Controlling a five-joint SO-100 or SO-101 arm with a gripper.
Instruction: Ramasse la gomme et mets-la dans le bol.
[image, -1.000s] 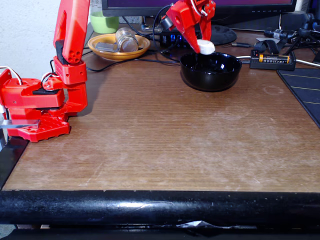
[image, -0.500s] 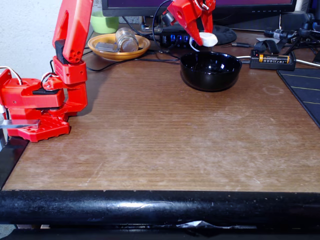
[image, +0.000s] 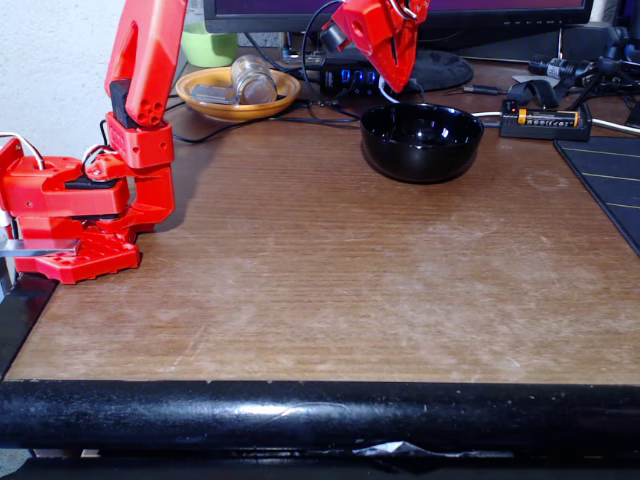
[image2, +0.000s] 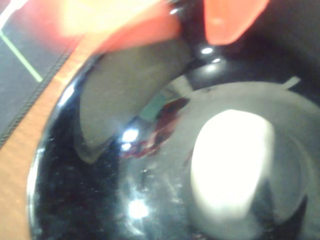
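Note:
The white gomme (image2: 230, 160) lies blurred on the bottom of the glossy black bol (image2: 100, 200) in the wrist view. From the fixed view, the bol (image: 420, 152) stands at the back of the wooden table, and its wall hides what is inside. My red gripper (image: 397, 72) hangs just above the bol's back left rim, fingers pointing down. In the wrist view the gripper (image2: 192, 30) shows two blurred red fingers (image2: 230, 20) apart at the top edge, with nothing between them.
A shallow orange dish (image: 262, 105) holding a glass jar sits back left, beside a green cup (image: 208, 45). A battery holder (image: 545, 118), cables and a dark mat (image: 610, 180) lie to the right. The arm's base (image: 80, 215) occupies the left edge.
The gripper carried the gomme up over the bol and let it go. The gomme has dropped out of the fingers into the bol.

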